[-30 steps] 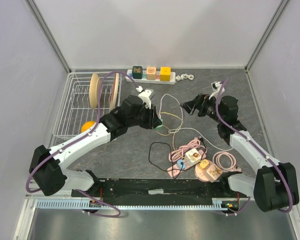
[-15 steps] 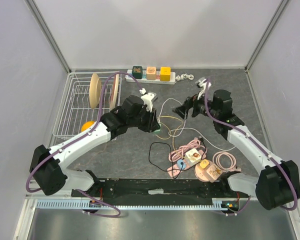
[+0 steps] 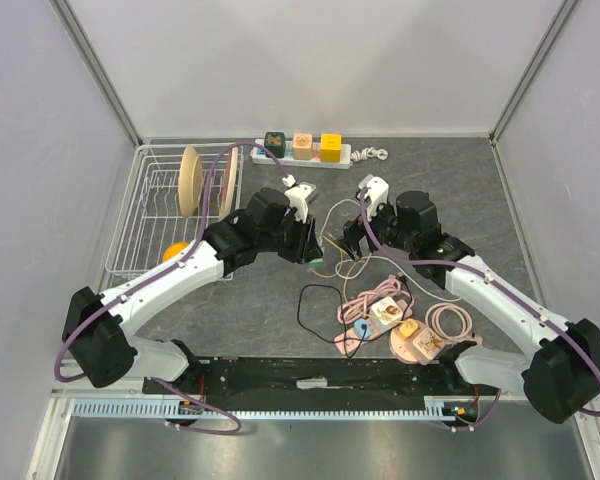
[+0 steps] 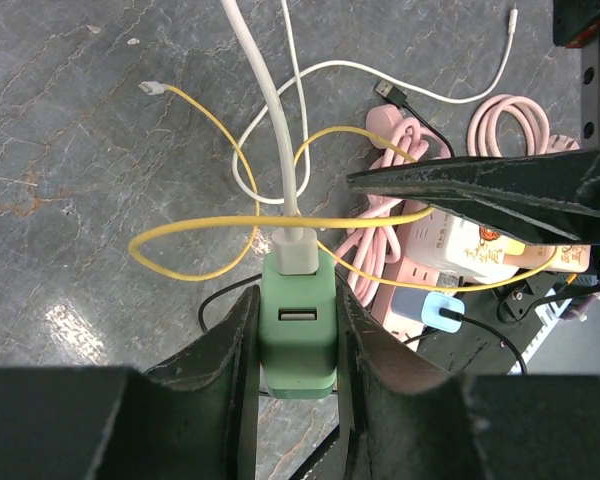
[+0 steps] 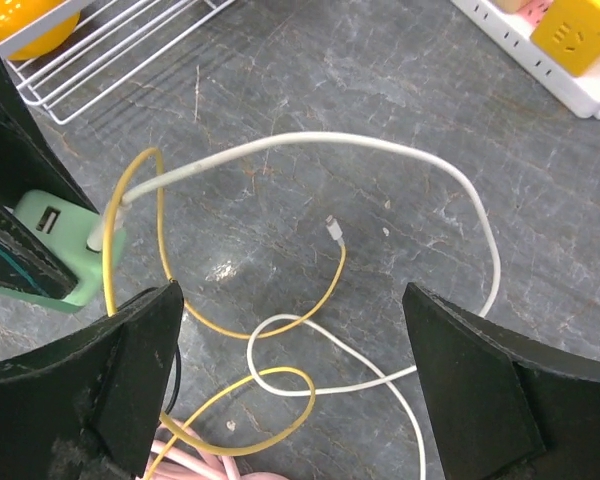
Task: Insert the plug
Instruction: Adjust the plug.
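The left claw (image 3: 313, 246) is squeezed tight on a green charger (image 4: 298, 338), one finger on each side. A white cable (image 4: 269, 110) is plugged into the charger's top slot. A yellow cable (image 4: 193, 245) loops just beside it. The right claw (image 5: 290, 310) is wide open and holds nothing. It hangs over the cable loops on the grey worktop (image 5: 400, 90), near the left claw. The power strip (image 3: 305, 149) lies at the far edge, well apart from the charger.
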You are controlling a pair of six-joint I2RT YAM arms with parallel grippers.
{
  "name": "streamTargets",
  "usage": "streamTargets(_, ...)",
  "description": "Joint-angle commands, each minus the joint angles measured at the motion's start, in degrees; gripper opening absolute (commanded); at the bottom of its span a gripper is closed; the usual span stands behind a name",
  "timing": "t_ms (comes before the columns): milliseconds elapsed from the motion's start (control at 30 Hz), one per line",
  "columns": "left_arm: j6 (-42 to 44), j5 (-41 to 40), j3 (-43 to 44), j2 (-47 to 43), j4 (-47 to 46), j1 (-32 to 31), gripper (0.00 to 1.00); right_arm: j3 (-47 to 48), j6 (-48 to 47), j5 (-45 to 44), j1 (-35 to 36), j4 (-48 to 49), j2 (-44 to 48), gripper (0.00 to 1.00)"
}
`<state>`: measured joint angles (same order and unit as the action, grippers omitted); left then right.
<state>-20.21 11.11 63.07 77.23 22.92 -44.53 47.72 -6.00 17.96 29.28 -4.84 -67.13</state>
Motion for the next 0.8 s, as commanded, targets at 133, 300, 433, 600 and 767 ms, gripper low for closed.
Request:
streamTargets(133,0.5,0.7,2.4,1.2,-0.4,-0.1,0.02,2.6,0.7,-6.9,0.7,3.1,6.7,0.98)
streamTargets(300,0.4,0.3,3.4,2.0,-0.3,-0.1,0.02,2.2,1.4,-2.1,1.5,1.2,8.2,0.98)
streamTargets(433,0.4,0.6,4.4,2.6,-0.3,-0.1,0.02,-0.2,1.0,-3.1,4.4,0.7,7.4,0.98)
streamTargets(600,0.5,0.7,5.0,2.5,0.1,-0.1,0.02,-1.3,-0.9,-10.8,8.9,0.7,4.6,0.98)
streamTargets(767,0.9,1.1,5.0,1.9,0.7,-0.1,0.02,-1.1,-0.4,-21.6,9.7,5.0,1.2,0.98)
